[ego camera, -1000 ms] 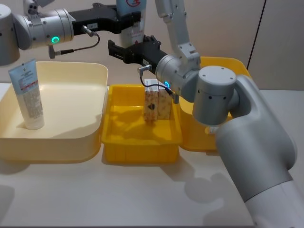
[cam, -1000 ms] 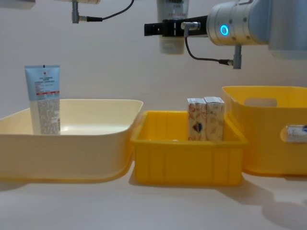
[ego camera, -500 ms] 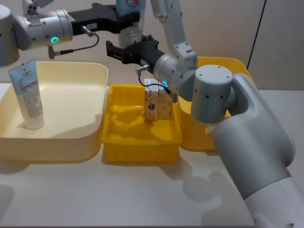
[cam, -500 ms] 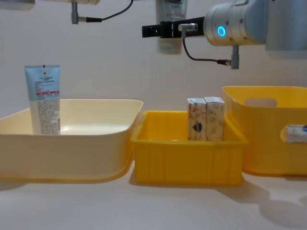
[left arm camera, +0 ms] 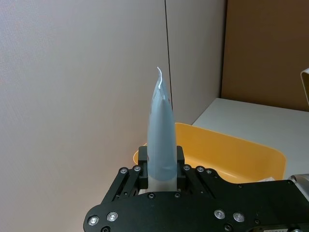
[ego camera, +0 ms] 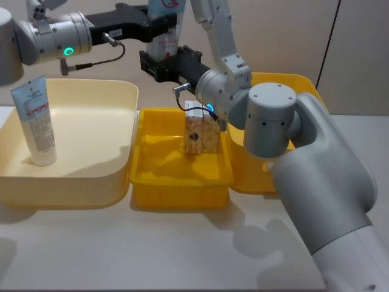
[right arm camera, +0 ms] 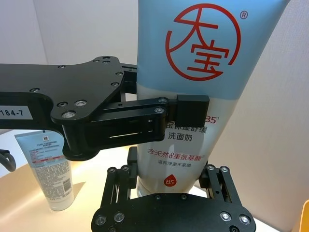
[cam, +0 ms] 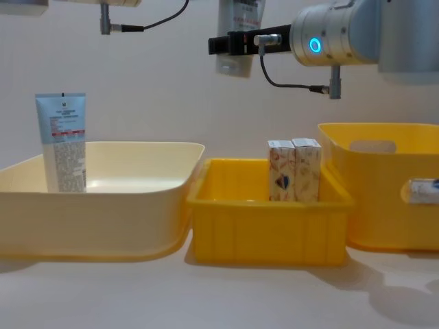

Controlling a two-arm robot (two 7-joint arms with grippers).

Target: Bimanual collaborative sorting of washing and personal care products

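Observation:
A pale blue tube (ego camera: 163, 27) with a red circle logo (right arm camera: 203, 46) hangs upright high above the bins. My left gripper (ego camera: 169, 23) is shut on its middle, and the left wrist view shows the tube (left arm camera: 161, 140) edge-on in the clamp. My right gripper (ego camera: 159, 64) is open, one finger either side of the tube's lower white end (right arm camera: 169, 166). A second blue tube (ego camera: 35, 121) stands in the cream bin (ego camera: 91, 176). Two white patterned cartons (ego camera: 200, 131) stand in the small yellow bin (ego camera: 179, 191).
A deeper yellow bin (cam: 384, 205) stands at the right; through its handle slot part of another product (cam: 424, 188) shows. The three bins stand side by side on the white table (ego camera: 152, 249), whose front part is bare. A wall rises close behind.
My right gripper has begun to close on the hanging tube's lower end. In the chest view the tube has shifted slightly left and tilted.

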